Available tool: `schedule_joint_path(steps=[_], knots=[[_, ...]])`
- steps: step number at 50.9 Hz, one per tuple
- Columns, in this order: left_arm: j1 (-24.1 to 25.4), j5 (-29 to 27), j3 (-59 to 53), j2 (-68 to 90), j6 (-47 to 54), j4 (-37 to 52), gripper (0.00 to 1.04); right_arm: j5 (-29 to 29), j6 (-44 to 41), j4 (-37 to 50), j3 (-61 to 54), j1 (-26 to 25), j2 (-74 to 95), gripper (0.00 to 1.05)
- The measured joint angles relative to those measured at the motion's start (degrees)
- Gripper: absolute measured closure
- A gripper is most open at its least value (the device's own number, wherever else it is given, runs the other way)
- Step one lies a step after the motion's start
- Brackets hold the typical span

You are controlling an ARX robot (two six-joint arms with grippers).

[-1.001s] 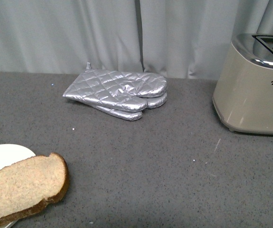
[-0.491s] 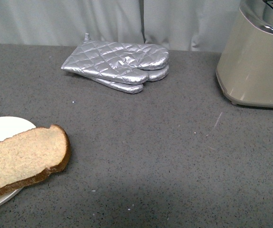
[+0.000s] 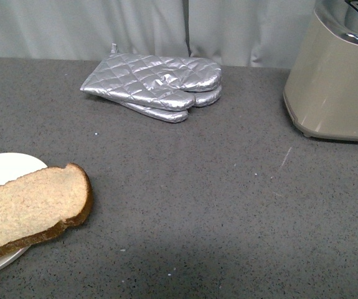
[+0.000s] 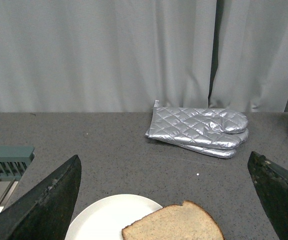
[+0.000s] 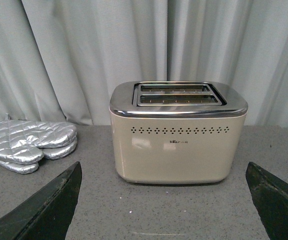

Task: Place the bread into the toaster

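A grey curtain (image 3: 104, 25) hung behind a speckled grey counter (image 3: 197, 205). My left fingers (image 4: 48, 205) were spread wide with nothing between them, and so were my right fingers (image 5: 43, 210). The bread (image 3: 32, 208) lay flat just ahead of and below the left pair, partly on the plate (image 3: 4, 165) and partly overhanging the counter, its long axis roughly across their gap. The left was plainly the nearer arm. The toaster (image 5: 179, 145) stood squarely ahead of the right pair, slots facing up. The mitts (image 3: 154, 87) lay beyond the bread, further from my left fingers, back by the curtain. I judged them clear of the bare counter running from bread to toaster
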Motion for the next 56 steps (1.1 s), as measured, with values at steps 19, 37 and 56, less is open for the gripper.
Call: schedule_joint_path(steps=[19, 37, 56], knots=[[11.6, 27.9, 5.3, 17.0, -30.6, -12.9, 0.07, 0.0, 0.0, 0.0, 0.0, 0.0, 0.0, 0.09], [23.4, 35.6, 21.8, 74.2, -38.8, 28.1, 0.07, 0.0, 0.0, 0.0, 0.0, 0.0, 0.0, 0.09], [34.2, 38.5, 42.8, 104.6, -15.4, 15.4, 0.07, 0.0, 0.0, 0.0, 0.0, 0.0, 0.0, 0.09]])
